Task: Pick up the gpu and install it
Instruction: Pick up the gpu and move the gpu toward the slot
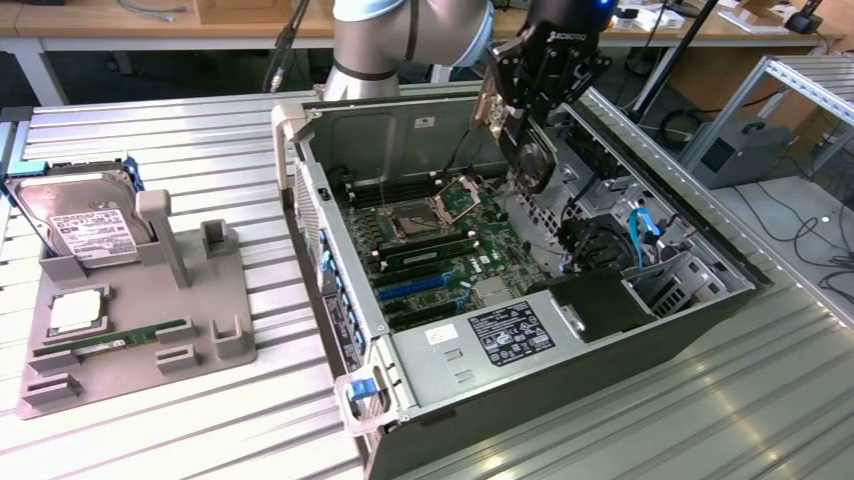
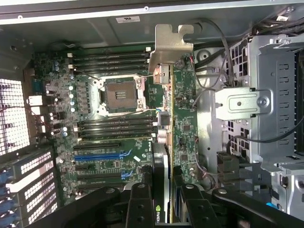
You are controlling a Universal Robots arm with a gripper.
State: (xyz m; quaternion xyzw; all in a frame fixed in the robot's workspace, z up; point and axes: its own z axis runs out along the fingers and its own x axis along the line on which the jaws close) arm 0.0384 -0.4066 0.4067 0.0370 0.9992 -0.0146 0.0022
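While the hand [image 1: 515,128] clamps the gpu [image 1: 534,162] above the motherboard [image 1: 461,248], cables [image 1: 594,245] lie beside.

— Where is the computer case [image 1: 400,130]?
— On the table [image 1: 160,130], lying on its side, open upward. The motherboard [image 1: 427,240] lies flat on its floor.
— And the holder [image 1: 134,340]?
— On the table at the exterior view's left, apart from the case. The hard drive [image 1: 87,230] stands at its far end and the memory stick [image 1: 114,343] lies nearer the front.
— The gpu [image 1: 531,160]?
— Edge-down above the motherboard, at the case's far end, clamped in the gripper [image 1: 514,105].
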